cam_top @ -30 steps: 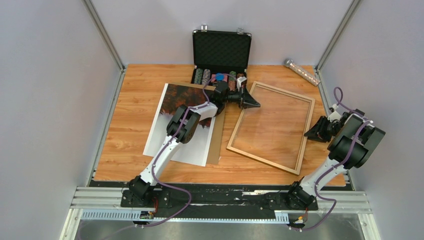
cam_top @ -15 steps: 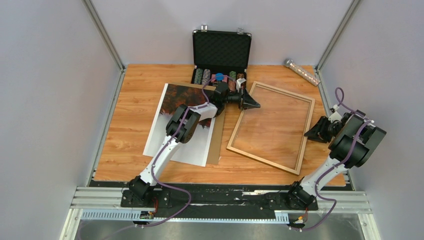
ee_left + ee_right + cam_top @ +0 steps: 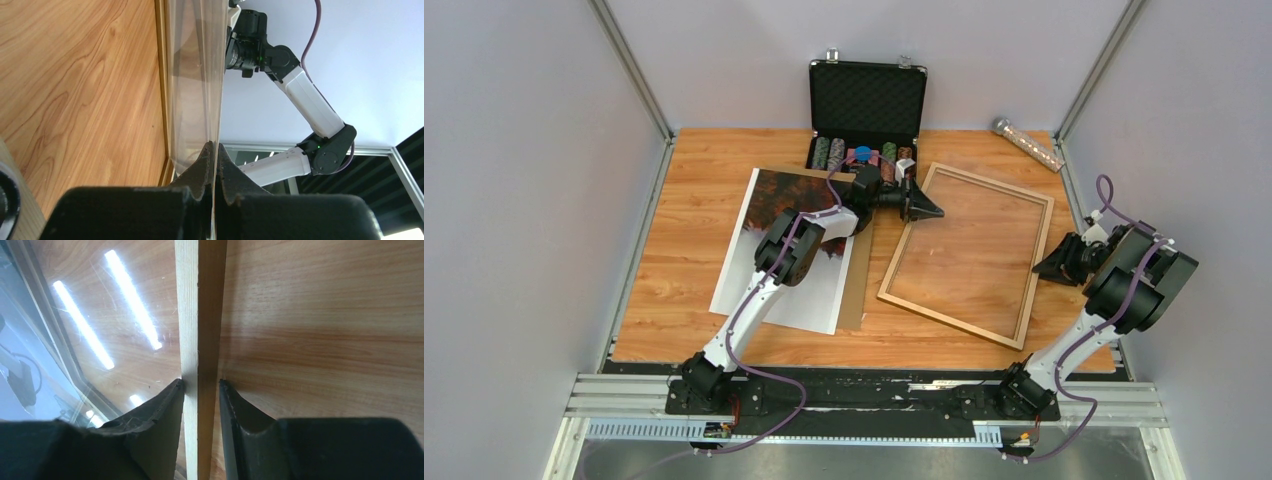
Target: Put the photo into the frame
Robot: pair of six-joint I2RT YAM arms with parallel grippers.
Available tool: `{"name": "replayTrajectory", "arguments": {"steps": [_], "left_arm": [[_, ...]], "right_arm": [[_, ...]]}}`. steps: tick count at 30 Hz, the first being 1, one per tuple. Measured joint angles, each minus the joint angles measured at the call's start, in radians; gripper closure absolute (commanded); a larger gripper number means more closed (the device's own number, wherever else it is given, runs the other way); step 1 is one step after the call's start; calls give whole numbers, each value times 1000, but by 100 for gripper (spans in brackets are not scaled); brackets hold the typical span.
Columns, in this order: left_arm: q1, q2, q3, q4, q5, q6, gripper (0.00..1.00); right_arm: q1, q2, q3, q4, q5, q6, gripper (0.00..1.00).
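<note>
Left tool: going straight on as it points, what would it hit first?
Likely the right tool on the frame's far rail: the left tool, shut on the clear pane, points across at it, though depth is unclear.

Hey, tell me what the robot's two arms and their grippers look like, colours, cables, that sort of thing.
The left arm and right arm match: white tube links between chunky black joints. A purple cable loops along each. The left gripper and right gripper are black, each with two wedge-shaped fingers tapering to narrow tips. Small green lights glow on the right arm's joints.
</note>
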Motion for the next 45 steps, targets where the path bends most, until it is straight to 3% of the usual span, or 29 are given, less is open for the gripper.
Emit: {"name": "replayTrajectory", "arguments": {"steps": [30,45], "left_arm": [[0,-28,-13,-155,5,196,100],[-1,-36,1,-228,14,227,100]], "right_arm": [[-2,8,8,-3,-3,29,70],[-2,8,8,-2,3,35,70]]}}
